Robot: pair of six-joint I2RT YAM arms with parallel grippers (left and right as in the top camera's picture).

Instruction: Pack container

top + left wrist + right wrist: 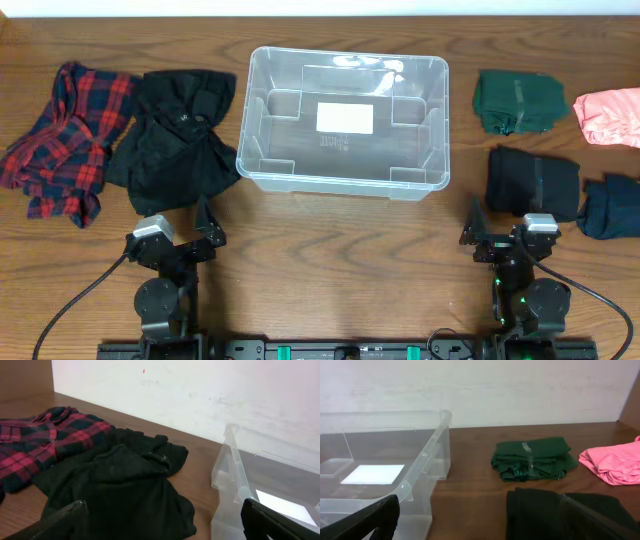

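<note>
1. The place looks like a robot lab, not a home.
2. The left arm [160,295] and the right arm [535,298] are fixed on a black rail [340,351] at the edge of a wooden surface [330,260], with cables [85,293] running off.
3. Behind it is a bare white wall [200,390].
4. Clothes [175,130] lie in groups on both sides of a clear bin [343,178].
</note>
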